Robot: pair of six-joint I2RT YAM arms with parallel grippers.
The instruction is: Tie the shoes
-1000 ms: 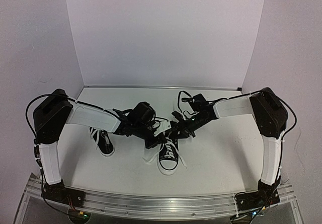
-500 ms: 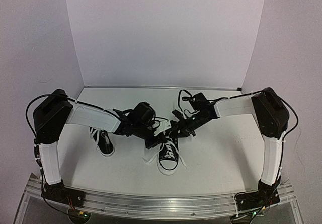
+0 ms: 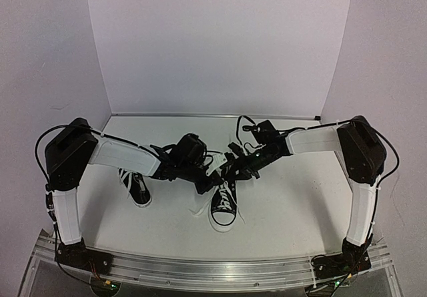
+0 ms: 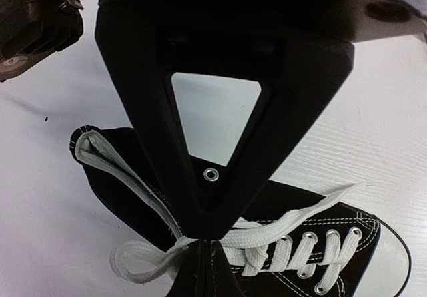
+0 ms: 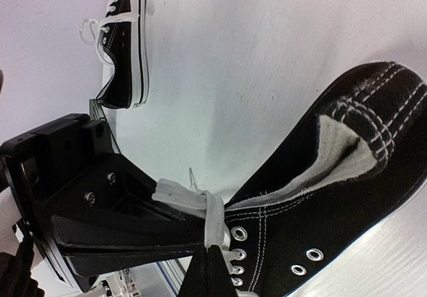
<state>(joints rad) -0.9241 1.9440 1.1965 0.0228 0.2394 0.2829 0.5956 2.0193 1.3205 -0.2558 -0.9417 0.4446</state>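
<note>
Evidently the knot-making step is in hand, and on one shoe only. Take the middle sneaker [image 3: 224,207] as the mark. The white table [image 3: 293,203] spreads out on every side of it. The left arm [image 3: 123,155] and the right arm [image 3: 310,140] reach in from either side and meet just above its open heel end. The second sneaker [image 3: 138,187] lies well off to the left of it, under the left forearm, with its laces already tied in a bow.

The left gripper [image 3: 208,182] hangs over the middle sneaker's tongue, jaws pressed together on a strand of the white laces [image 4: 143,265] beside the top eyelets. The right gripper [image 3: 231,170] sits just behind that, close against the left one. Its jaws are also closed, apparently pinching another stretch of lace that rises from the same sneaker's topmost eyelets.

Whether the two strands are already crossed cannot be told. My judgement is that the next move calls for drawing the pinched strands apart and across each other. The pull should be gentle, since a light shoe will likely tip or drag.
</note>
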